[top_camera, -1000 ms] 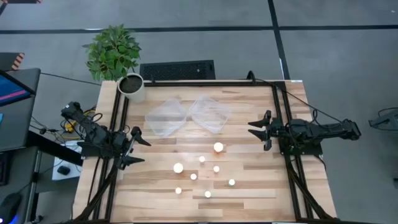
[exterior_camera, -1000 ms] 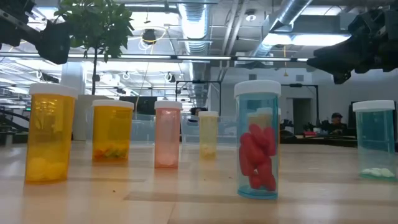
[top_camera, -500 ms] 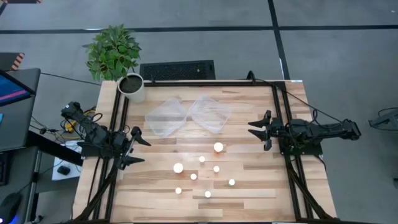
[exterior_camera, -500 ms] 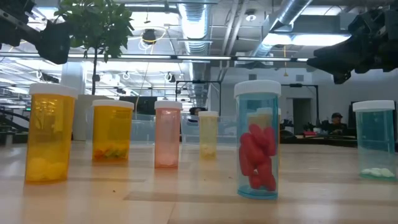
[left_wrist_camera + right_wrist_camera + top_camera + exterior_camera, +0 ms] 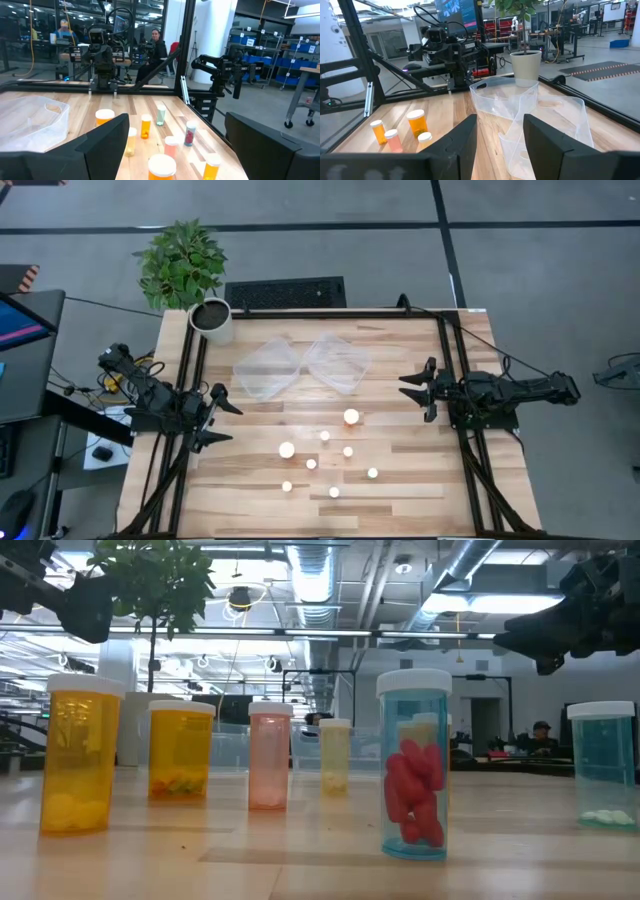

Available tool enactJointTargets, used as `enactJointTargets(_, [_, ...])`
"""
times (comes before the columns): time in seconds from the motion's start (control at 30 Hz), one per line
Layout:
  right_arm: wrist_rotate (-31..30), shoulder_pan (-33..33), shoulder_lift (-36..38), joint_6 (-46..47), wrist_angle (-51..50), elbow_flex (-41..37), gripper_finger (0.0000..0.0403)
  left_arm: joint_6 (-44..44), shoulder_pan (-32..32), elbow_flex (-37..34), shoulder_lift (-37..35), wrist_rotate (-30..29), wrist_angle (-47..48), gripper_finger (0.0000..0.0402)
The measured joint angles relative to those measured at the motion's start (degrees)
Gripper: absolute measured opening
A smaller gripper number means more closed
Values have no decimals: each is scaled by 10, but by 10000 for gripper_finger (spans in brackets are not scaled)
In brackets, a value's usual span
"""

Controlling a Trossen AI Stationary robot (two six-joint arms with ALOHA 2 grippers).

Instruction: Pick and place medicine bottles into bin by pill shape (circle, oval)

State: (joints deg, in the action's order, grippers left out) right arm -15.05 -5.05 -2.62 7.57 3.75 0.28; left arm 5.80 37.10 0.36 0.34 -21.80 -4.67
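Medicine bottles (image 5: 325, 450), no legible labels

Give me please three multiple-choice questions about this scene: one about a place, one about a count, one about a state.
1. Where is the white plant pot?
A. A far corner, on the left arm's side
B. Between the trays
C. Beside the right arm

2. How many clear trays are on the table?
A. One
B. Two
C. Four

3. What is the left gripper doing?
A. Holding a bottle
B. Open, holding nothing
C. Inside a tray

Answers: 1 A, the high view shows it at that corner. 2 B, two lie side by side. 3 B, its fingers are spread and hold nothing.
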Motion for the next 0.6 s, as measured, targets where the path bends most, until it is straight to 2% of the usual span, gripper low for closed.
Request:
enactJointTargets(0.5, [0,0,0,0,0,0,172,-17,0,0,0,2,0,322])
enactJointTargets(0.6, [0,0,0,0,0,0,171,15,0,0,0,11,0,322])
